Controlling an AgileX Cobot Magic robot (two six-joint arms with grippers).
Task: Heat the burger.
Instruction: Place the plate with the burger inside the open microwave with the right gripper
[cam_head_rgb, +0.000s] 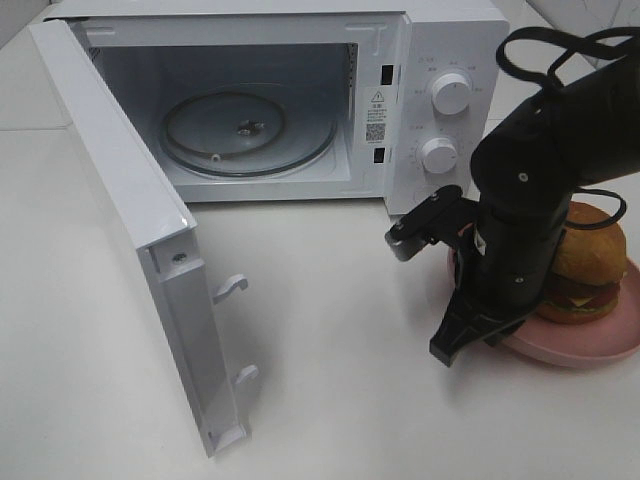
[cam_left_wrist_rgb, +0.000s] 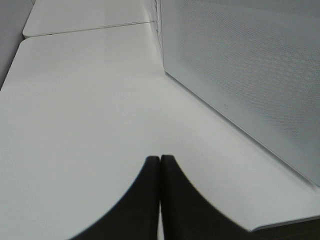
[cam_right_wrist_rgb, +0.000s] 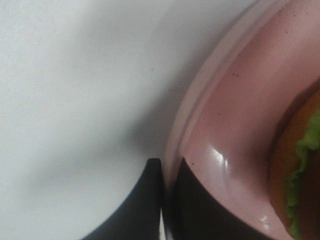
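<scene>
The burger (cam_head_rgb: 585, 265), with a golden bun and green lettuce, sits on a pink plate (cam_head_rgb: 590, 352) at the right, in front of the microwave's control panel. My right gripper (cam_head_rgb: 478, 338) comes down at the plate's left edge and is shut on its rim. In the right wrist view one finger lies outside the plate (cam_right_wrist_rgb: 235, 125) rim and the other inside it, with the gripper (cam_right_wrist_rgb: 167, 200) beside the burger (cam_right_wrist_rgb: 300, 165). The left gripper (cam_left_wrist_rgb: 160, 192) is shut with nothing in it, over bare table.
The white microwave (cam_head_rgb: 440, 60) stands at the back with its door (cam_head_rgb: 130, 220) swung open to the left and a glass turntable (cam_head_rgb: 245, 130) inside. Its perforated wall (cam_left_wrist_rgb: 240, 75) takes up the upper right of the left wrist view.
</scene>
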